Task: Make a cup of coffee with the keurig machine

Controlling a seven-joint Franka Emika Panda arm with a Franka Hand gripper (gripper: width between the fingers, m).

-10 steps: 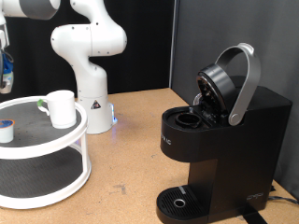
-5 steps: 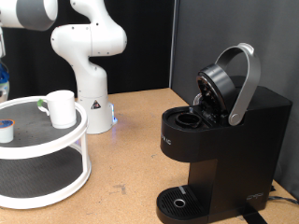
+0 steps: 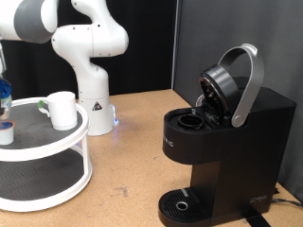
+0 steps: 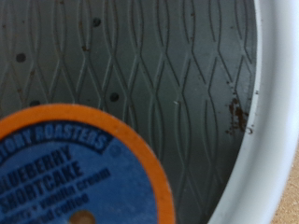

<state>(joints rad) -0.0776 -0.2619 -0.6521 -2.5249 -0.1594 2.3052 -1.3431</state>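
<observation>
Gripper (image 3: 3,93): barely in view at the exterior view's far left edge, low over the upper shelf of the white two-tier round stand (image 3: 57,142). Only a sliver of it shows there; the jaws themselves are cut off by the frame edge, and the wrist view shows none of them. Cannot tell whether the jaws are spread or pressed together, nor whether they touch anything.

Pod (image 4: 75,168): fills the lower part of the wrist view, blue foil top with an orange ring and partly legible print. It lies on the dark patterned mat (image 4: 168,65) of the shelf, close under the camera. The stand's white rim curves past beside it. A few dark crumbs (image 4: 238,114) sit on the mat near the rim. In the exterior view the pod is a small white shape at the far left of the upper shelf, just below the gripper.

Cup (image 3: 62,110): one, white, upright on the upper shelf, apart from the pod, to its right in the exterior view.

Keurig machine (image 3: 227,142): one, black, on the wooden bench (image 3: 133,161) at the exterior view's right, well apart from the stand. Lid raised, grey handle (image 3: 248,85) tilted up, pod chamber open. Round drip tray at its base carries nothing.

Count: one pod, one cup, one machine, one stand, two arms (image 3: 85,47).
</observation>
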